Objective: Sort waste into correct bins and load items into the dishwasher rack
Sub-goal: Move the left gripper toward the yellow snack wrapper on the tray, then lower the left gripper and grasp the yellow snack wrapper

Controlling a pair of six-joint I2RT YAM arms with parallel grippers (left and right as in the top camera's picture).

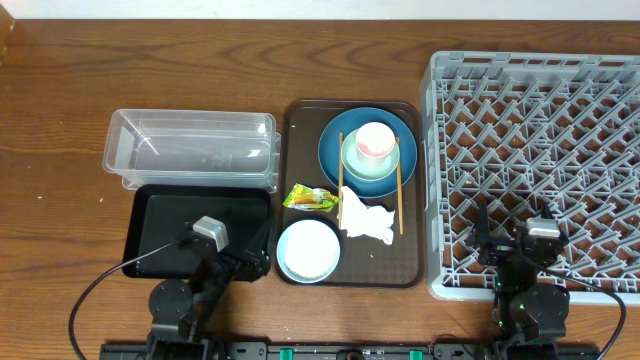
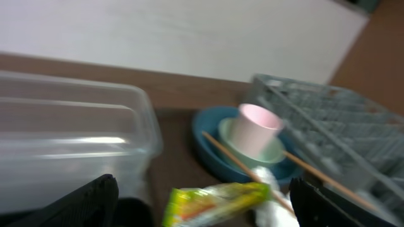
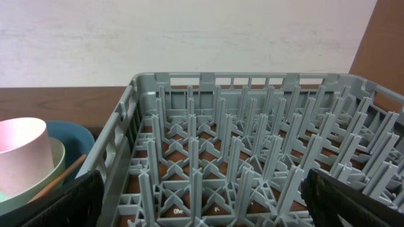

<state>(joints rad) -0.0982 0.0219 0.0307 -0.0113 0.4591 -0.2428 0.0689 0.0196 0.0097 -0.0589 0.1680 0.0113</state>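
Overhead: left pincer (image 1: 257, 250) spread wide, empty, at the right edge of the black tray (image 1: 160, 222); right pincer (image 1: 517, 224) equally released over the dishwasher rack (image 1: 540, 80).

We hold our left fingers (image 2: 88, 203) and right fingers (image 3: 63, 203) spread wide, gripping nothing, both arms folded low.

I am viewing a dark brown, wood-grained surface (image 1: 60, 110) spanning the whole overhead view. I am seeing a white, faintly mottled wall (image 3: 189, 38) standing behind its far edge, with a brown panel (image 3: 390, 38) meeting that wall at the right. Light is falling evenly, without hard shadows.
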